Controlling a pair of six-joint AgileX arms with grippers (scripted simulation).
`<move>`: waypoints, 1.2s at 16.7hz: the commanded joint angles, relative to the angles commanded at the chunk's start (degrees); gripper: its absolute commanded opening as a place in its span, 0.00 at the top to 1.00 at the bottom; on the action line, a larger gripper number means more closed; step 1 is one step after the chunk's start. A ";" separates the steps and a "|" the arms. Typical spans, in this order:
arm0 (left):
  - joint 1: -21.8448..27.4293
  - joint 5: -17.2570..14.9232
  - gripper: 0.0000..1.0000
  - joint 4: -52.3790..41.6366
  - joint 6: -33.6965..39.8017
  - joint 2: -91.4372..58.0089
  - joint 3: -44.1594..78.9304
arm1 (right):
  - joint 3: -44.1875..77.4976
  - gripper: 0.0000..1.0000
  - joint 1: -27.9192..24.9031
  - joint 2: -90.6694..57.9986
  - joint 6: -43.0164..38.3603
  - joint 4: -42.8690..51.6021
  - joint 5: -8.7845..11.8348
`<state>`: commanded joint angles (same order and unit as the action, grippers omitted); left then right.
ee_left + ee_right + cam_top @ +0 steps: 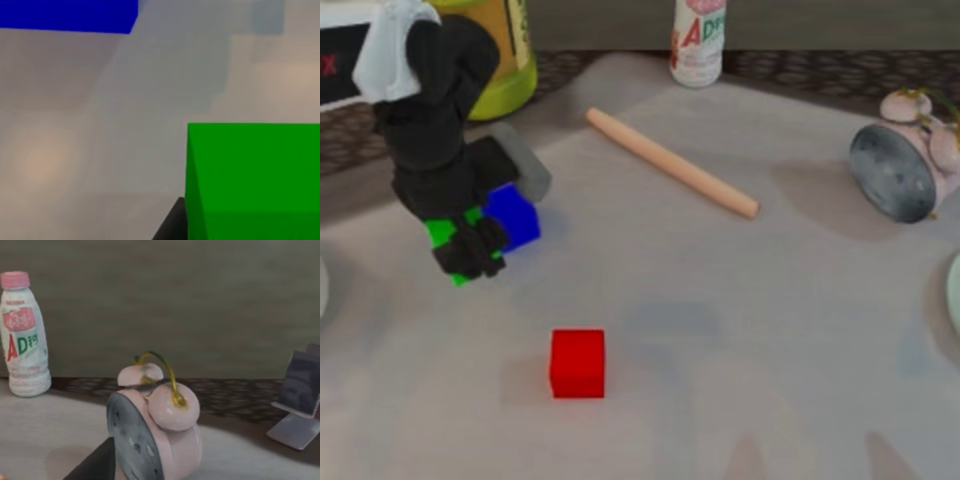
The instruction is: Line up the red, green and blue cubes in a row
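1. The red cube [577, 363] sits alone on the surface [740, 330], nearest the front edge.
2. Farther back and to the left of the red cube, the left tool [468, 250] is closed on the green cube [442, 234], with its black fingers [485, 238] on both sides of it.
3. The blue cube [514, 217] is just beside the green cube, on the side toward the red cube's column, a bit farther back.
4. Well behind the red cube and to its right lies a wooden stick [670, 162].
5. A pink alarm clock [908, 160] lies far right of the red cube.
6. A white bottle [697, 40] and a yellow jug [508, 50] stand at the back.
7. The right tool is not seen in the top view, and I cannot tell if it is open.
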<state>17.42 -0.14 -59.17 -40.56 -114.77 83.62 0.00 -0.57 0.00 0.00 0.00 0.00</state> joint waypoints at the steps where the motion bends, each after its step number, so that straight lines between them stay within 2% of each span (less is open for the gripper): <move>1: 3.24 0.01 1.00 -0.71 -0.23 -0.67 1.24 | 0.00 0.00 0.00 0.00 0.00 0.00 0.00; 6: 21.40 0.02 1.00 -4.27 -1.45 -3.76 7.64 | 0.00 0.00 0.00 0.00 0.00 0.00 0.00; 9: 28.32 0.11 1.00 -5.49 -1.90 -4.61 10.42 | 0.00 0.00 0.00 0.00 0.00 0.00 0.00; 11: 29.91 0.17 1.00 -5.74 -1.99 -4.72 11.15 | 0.00 0.00 0.00 0.00 0.00 0.00 0.00; 16: 29.74 0.16 1.00 -5.42 -2.03 -4.55 10.85 | 0.00 0.00 0.00 0.00 0.00 0.00 0.00; 20: 29.71 0.09 1.00 0.31 -1.87 -6.84 7.33 | 0.00 0.00 0.00 0.00 0.00 0.00 0.00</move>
<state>47.13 -0.05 -58.87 -42.44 -121.61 90.95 0.00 -0.57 0.00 0.00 0.00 0.00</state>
